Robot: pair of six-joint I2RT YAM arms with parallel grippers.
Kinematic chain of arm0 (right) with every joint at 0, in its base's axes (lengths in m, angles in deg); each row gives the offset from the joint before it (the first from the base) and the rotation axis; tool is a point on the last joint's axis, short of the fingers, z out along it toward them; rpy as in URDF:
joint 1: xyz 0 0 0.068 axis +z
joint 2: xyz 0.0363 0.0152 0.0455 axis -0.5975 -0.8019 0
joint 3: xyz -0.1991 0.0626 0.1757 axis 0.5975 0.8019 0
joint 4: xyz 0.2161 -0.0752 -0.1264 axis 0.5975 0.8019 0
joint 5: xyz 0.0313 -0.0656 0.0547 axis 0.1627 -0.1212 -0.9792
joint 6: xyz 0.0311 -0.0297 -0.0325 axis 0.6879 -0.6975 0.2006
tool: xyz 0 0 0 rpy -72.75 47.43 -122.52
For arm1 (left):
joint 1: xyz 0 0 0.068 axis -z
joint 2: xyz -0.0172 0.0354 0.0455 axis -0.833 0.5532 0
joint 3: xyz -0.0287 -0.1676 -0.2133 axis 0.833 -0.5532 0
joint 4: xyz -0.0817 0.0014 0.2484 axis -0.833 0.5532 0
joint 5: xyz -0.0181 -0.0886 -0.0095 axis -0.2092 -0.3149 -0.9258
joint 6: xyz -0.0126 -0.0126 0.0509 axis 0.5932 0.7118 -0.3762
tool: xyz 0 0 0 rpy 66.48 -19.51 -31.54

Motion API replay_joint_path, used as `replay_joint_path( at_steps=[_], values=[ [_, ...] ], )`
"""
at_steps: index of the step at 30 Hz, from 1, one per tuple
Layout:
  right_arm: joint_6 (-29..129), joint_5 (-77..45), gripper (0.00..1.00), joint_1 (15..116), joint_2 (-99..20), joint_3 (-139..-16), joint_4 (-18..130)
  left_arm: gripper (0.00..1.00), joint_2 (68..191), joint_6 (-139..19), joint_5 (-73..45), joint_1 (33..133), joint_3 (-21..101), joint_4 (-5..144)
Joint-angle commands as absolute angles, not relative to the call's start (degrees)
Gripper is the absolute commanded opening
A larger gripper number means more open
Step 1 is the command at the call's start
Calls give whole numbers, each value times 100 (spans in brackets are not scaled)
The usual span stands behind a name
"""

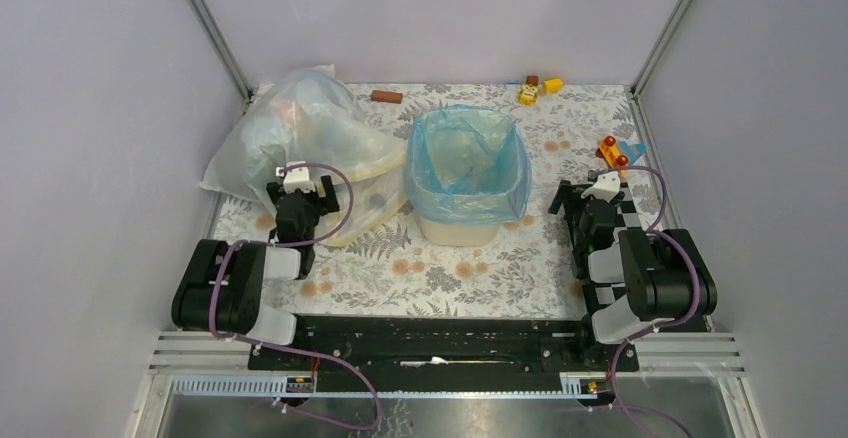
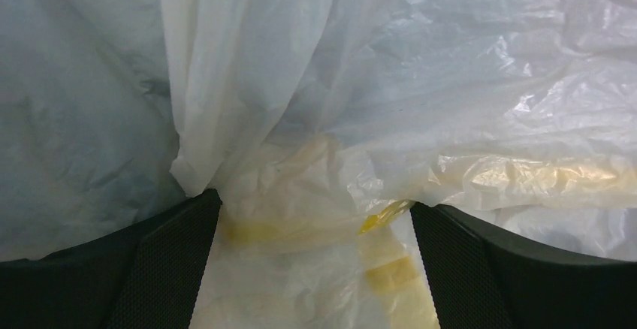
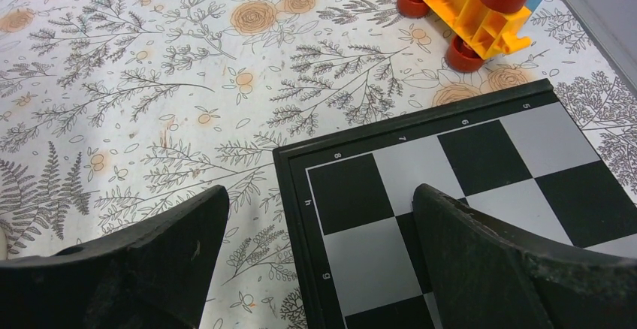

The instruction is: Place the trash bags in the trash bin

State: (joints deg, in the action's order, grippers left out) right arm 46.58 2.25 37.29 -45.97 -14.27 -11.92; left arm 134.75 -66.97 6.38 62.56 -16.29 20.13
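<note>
While the trash bag (image 1: 468,148) is lining the trash bin (image 1: 458,230) at the counter's (image 1: 400,288) middle, we are judging its flimsy, slippery film best pinched at the rim, with left tool (image 2: 315,216) and right tool (image 3: 319,216) open.

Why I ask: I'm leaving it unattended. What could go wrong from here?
1. The open left gripper straddles plastic of the large clear-and-yellow bag; closing could grab that wrong bag.
2. That bag lies beside the trash bin, so pulling it might shift the bin or disturb the light-blue trash bag lining it.
</note>
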Motion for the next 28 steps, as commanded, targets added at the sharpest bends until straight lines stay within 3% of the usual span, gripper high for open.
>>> replay_joint_path(
  at_steps=[1, 28],
  values=[
    [4632, 142, 100, 3704, -4668, -1629, -1380, 98, 13969, -6899, 63, 6094, -1614, 809],
    [4629, 136, 100, 3704, -4679, -1663, -1336, 99, 14102, -6797, -24, 5966, -1777, 424]
  ],
)
